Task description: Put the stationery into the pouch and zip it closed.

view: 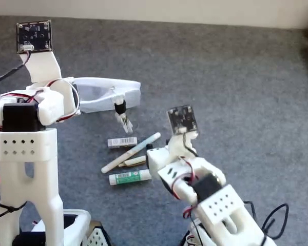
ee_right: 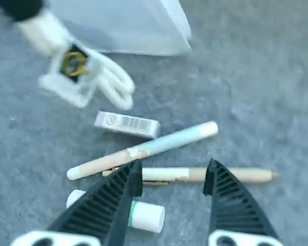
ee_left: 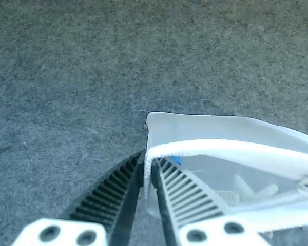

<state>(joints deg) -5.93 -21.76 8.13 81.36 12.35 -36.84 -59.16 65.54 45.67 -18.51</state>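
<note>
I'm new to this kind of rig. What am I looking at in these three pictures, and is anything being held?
These are two small white robot arms standing on a grey carpet. One picture comes from a fixed camera looking down on the scene. The other two come from cameras on each arm's wrist, which is why black ridged fingers show in them.

The left gripper is shut on the edge of a see-through white pouch. The right gripper is open, holds nothing, and hovers over the loose stationery.

On the carpet lie a small barcoded box, a pale blue pen, a tan pen and a glue stick. None of these four is in the pouch yet.
</note>
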